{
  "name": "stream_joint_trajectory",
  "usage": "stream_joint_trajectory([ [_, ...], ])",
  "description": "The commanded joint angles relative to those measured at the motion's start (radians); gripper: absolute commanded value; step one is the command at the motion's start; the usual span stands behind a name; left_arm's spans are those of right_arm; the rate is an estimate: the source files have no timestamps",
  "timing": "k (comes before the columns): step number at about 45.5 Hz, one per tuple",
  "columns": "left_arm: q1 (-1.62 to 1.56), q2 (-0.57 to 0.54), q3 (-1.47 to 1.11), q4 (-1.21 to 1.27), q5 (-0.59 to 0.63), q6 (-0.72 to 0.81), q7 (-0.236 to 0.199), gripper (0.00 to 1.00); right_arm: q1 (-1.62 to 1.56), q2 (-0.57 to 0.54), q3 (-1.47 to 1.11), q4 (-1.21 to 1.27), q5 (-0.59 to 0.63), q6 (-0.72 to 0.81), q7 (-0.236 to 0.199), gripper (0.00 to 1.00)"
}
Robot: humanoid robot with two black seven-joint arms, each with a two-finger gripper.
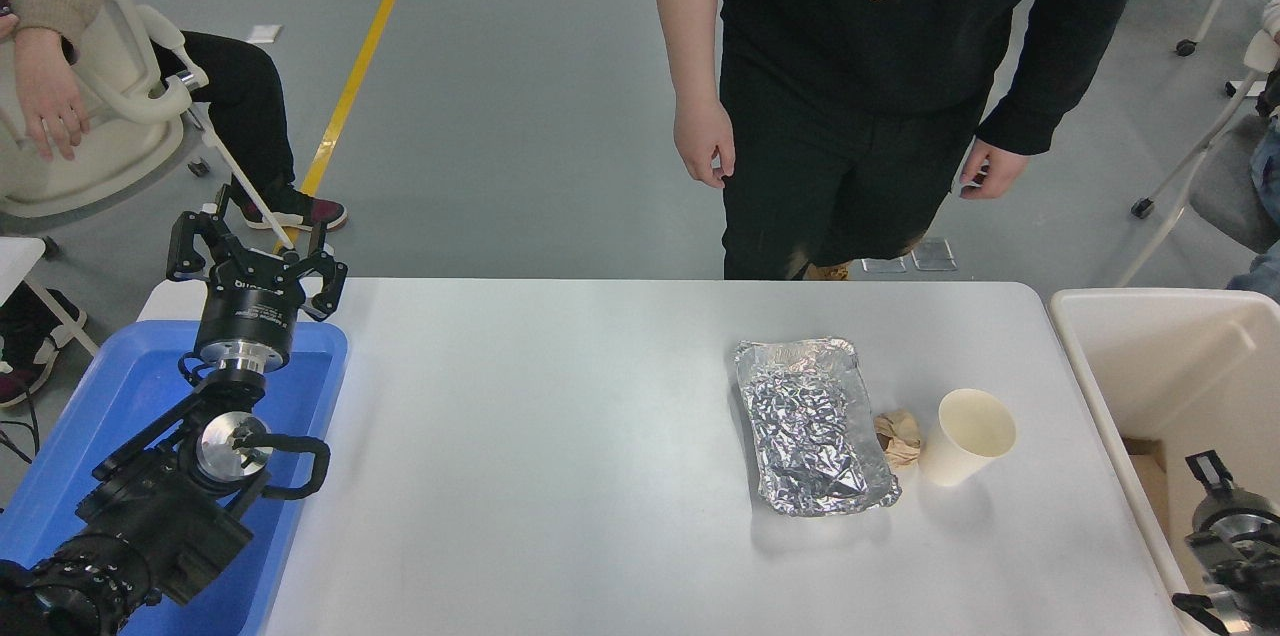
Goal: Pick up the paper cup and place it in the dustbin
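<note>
The cream-white paper cup point(966, 436) stands upright on the white table point(560, 456) at the right, just right of a crumpled brown paper wad point(898, 438). The beige dustbin point(1160, 336) sits off the table's right edge. Only part of my right arm point(1232, 556) shows at the lower right corner, over the dustbin, well apart from the cup; its fingers show inside the picture's edge. My left gripper point(255, 251) is parked at the far left above a blue tub, fingers spread open and empty.
A crumpled foil tray point(810, 426) lies left of the brown wad. The blue plastic tub point(110, 416) sits under my left arm. A person in black stands at the far side, hands hanging; another sits in a chair at the upper left.
</note>
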Motion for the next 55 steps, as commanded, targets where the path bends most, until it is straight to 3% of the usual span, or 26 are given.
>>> stream_joint_trajectory([
  [1, -0.001, 0.0, 0.0, -0.001, 0.0, 0.0, 0.0, 0.99, 0.0, 0.0, 0.0, 0.0, 0.0, 0.0, 0.001, 0.0],
  [44, -0.001, 0.0, 0.001, -0.001, 0.0, 0.0, 0.0, 0.99, 0.003, 0.0, 0.005, -0.002, 0.0, -0.002, 0.0, 0.0],
  [52, -0.001, 0.0, 0.001, -0.001, 0.0, 0.0, 0.0, 0.99, 0.003, 0.0, 0.006, -0.003, 0.0, -0.005, -0.008, 0.28],
  [55, -0.001, 0.0, 0.001, 0.001, 0.0, 0.0, 0.0, 0.99, 0.003, 0.0, 0.006, -0.003, 0.0, -0.008, -0.009, 0.32],
])
